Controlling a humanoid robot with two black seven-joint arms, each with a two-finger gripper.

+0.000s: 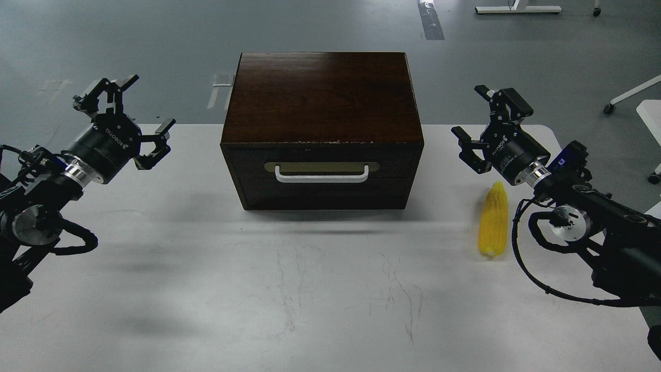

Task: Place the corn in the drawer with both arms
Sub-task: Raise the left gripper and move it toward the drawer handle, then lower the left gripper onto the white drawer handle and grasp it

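A dark brown wooden box (320,98) stands at the table's middle back. Its drawer (321,178) faces me, pushed in, with a white bar handle (322,175) on a beige plate. The yellow corn (493,221) lies on the table to the right of the box, tip pointing away from me. My left gripper (126,116) hovers open at the left, well apart from the box, holding nothing. Just beyond and above the corn's tip, my right gripper (488,124) is open and empty.
The white table (310,289) is scuffed in front of the box. The table's far edge runs behind the box. Grey floor lies beyond, with a white furniture leg on a castor (627,95) at the far right.
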